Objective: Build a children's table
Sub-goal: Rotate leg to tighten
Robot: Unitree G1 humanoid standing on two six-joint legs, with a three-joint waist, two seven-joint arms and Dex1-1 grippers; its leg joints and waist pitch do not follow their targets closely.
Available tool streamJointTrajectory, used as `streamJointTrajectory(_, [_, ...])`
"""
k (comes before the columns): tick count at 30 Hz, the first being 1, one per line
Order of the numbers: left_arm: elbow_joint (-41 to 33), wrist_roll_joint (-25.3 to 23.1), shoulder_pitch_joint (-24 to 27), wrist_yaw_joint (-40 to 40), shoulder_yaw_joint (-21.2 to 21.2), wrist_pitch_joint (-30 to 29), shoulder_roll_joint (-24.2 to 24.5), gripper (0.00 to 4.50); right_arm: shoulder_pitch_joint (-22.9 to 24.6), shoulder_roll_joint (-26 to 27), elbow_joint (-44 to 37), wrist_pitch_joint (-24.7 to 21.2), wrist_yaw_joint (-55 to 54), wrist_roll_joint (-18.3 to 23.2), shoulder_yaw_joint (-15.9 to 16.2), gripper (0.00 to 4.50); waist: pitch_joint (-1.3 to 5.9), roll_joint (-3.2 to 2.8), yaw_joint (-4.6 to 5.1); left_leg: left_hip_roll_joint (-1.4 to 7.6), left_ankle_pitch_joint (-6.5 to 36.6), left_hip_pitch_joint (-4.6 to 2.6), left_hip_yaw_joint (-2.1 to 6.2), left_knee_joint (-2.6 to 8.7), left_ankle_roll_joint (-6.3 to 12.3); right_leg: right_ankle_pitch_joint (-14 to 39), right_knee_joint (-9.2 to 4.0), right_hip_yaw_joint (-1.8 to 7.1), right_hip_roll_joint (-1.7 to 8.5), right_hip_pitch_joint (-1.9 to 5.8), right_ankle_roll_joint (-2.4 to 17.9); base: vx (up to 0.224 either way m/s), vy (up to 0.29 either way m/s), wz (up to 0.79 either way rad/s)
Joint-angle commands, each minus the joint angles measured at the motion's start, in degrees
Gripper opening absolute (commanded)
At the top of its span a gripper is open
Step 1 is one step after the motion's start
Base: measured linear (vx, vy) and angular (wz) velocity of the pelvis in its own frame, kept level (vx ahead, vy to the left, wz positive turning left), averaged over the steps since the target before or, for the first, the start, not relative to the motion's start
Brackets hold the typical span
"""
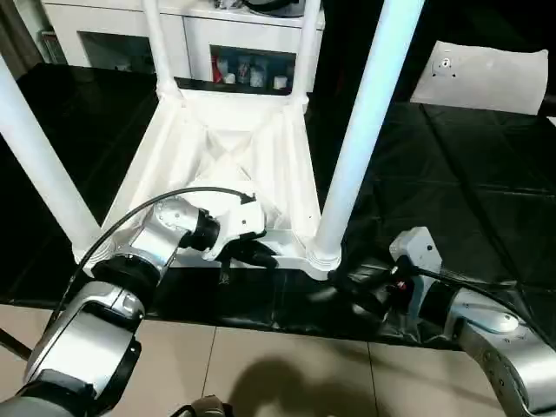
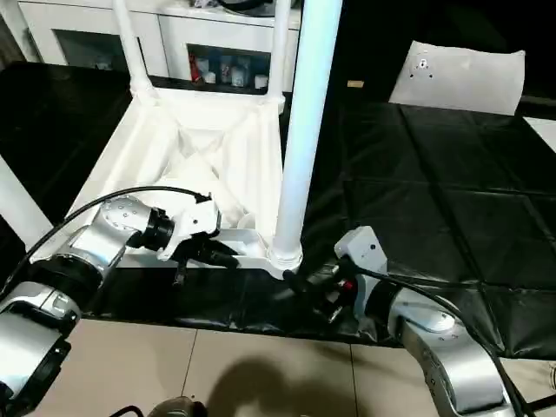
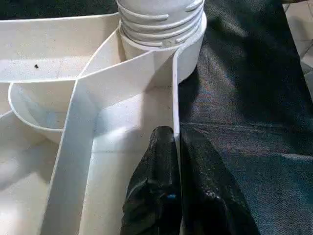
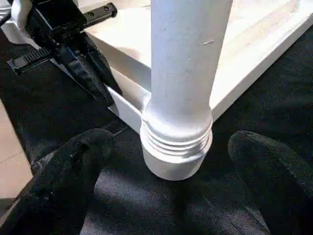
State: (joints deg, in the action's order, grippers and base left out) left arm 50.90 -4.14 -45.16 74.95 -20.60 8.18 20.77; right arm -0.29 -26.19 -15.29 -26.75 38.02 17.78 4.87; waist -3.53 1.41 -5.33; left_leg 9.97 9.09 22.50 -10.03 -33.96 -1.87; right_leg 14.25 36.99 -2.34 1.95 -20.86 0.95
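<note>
black mat [image 1: 452,174] underfoot: left tool [image 3: 175,147] clamped on tabletop rim [image 3: 175,88], right tool [image 4: 166,161] spread around near leg [image 4: 183,73]; better to close squarely, twist until seated.

Light falls from above. The white tabletop [image 1: 228,161] and the nearest leg [image 1: 365,122] glare pale and bluish, nearly washed out. The black mat [image 2: 452,191] shows soft sheen along its creases. A dim shadow lies on the tiled floor [image 1: 278,378]. The wrist views are sharp.
</note>
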Motion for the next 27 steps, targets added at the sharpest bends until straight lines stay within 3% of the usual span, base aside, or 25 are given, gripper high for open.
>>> streamJointTrajectory(1, [-0.1, 0.8, 0.1, 1.8, 0.4, 2.4, -0.5, 0.10, -1.0, -0.9, 0.4, 0.8, 0.8, 0.1, -0.4, 4.50, 3.89, 0.30, -0.28, 3.85, 7.8, -1.53, 1.42, 3.33, 2.94, -1.6, -4.71, 3.05, 7.10, 2.21, 12.8, 0.000, 0.000, 0.00])
streamJointTrajectory(3, [-0.2, 1.5, 0.4, 2.4, 1.0, 3.4, -0.4, 0.10, -1.3, -1.0, 0.7, 0.9, 1.2, 0.1, -0.4, 4.50, 3.94, 0.29, -0.26, 3.85, 7.6, -1.52, 1.42, 3.29, 3.03, -2.1, -4.69, 3.05, 7.09, 2.24, 12.8, 0.000, 0.000, 0.00])
streamJointTrajectory(4, [-0.5, 1.6, 0.9, 3.3, 1.0, 4.0, 0.2, 0.10, -1.9, -1.2, 1.5, 1.4, 2.0, 0.0, -0.2, 4.50, 3.94, 0.63, -0.29, 3.83, 7.2, -1.47, 1.40, 3.27, 3.34, -2.6, -4.54, 3.00, 7.06, 2.29, 12.9, 0.000, 0.000, 0.00])
streamJointTrajectory(11, [-3.6, 3.6, 2.7, 12.0, -0.1, 4.2, 1.9, 0.10, -5.1, -2.0, 5.7, 2.5, 6.3, 0.7, 1.0, 4.50, 3.84, 0.41, -0.34, 3.94, 7.4, -1.58, 1.28, 3.34, 3.33, -1.4, -4.56, 2.93, 7.08, 2.04, 13.3, 0.000, 0.000, 0.00])
streamJointTrajectory(15, [-4.5, 3.5, 3.4, 14.4, -0.8, 7.0, 2.4, 0.10, -7.2, -2.5, 8.1, 4.1, 14.0, 3.6, 2.1, 4.50, 3.87, 0.21, -0.82, 4.22, 8.8, -1.83, 1.18, 3.31, 3.38, -1.2, -4.56, 2.85, 7.21, 1.90, 13.7, 0.000, 0.000, 0.00])
streamJointTrajectory(21, [-4.7, 2.0, 2.8, 14.9, -1.8, 8.0, 2.9, 0.00, -11.5, -3.9, 14.6, 7.8, 24.8, 3.3, 5.9, 3.79, 4.04, 0.17, -1.65, 4.38, 9.1, -1.82, 0.88, 3.25, 3.31, -2.0, -4.14, 2.54, 7.33, 1.81, 14.2, 0.000, 0.000, 0.00])
streamJointTrajectory(27, [-4.2, 1.4, 2.0, 16.2, -2.3, 8.6, 2.8, 0.00, -16.1, -3.1, 20.6, 9.6, 28.0, 2.0, 7.3, 3.35, 4.17, 0.32, -1.55, 4.26, 8.7, -1.78, 0.70, 3.12, 2.82, -1.5, -4.10, 2.49, 7.47, 1.82, 14.5, 0.000, 0.000, 0.00])
